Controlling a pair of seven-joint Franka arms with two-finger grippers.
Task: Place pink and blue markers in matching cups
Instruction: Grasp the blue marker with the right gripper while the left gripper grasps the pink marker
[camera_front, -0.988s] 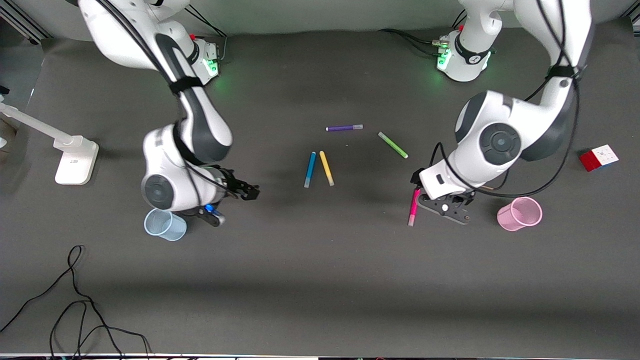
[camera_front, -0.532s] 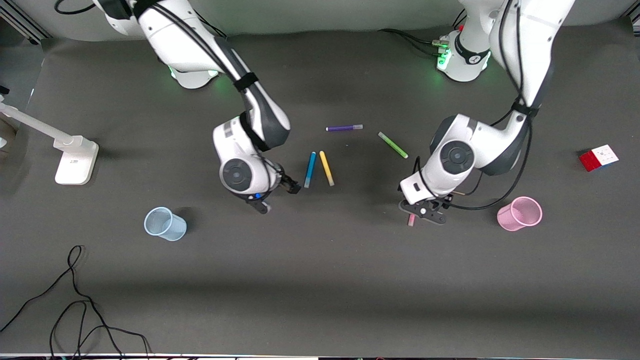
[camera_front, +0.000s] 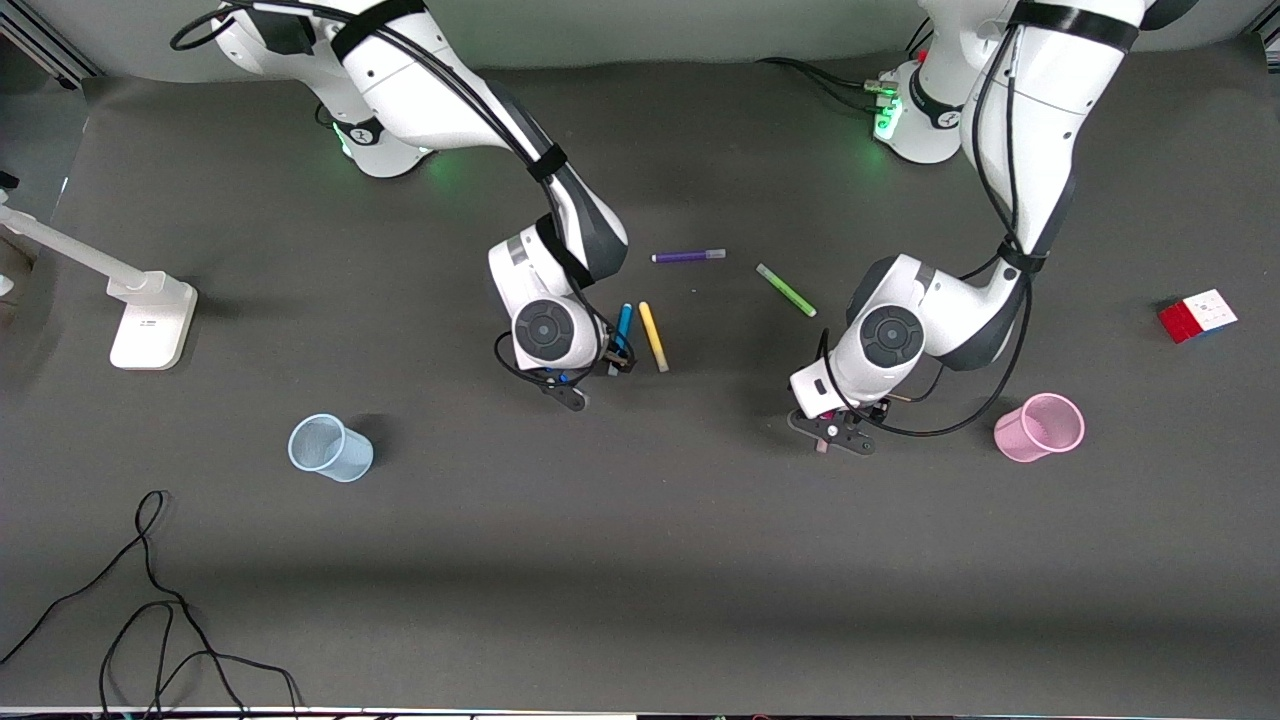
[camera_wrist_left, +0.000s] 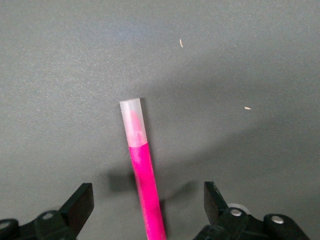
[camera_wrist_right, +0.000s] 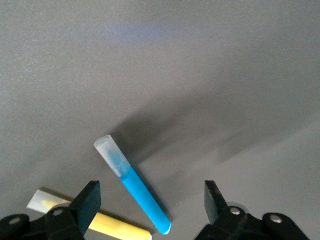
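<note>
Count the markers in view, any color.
5. purple marker and green marker nearest the arm bases; yellow marker beside the blue marker under the right gripper; pink marker under the left gripper.

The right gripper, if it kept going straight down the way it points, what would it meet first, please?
Most likely the blue marker, lying between the open fingers of the right gripper; the yellow marker lies just beside one finger.

— Where are your markers? (camera_front: 621, 326) and (camera_front: 822, 445)
— One lies beside another pen (camera_front: 653, 336) mid-table; the other lies near the cup (camera_front: 1039, 428) at the left arm's end.
— The second cup (camera_front: 330, 448)?
— Right arm's end.
</note>
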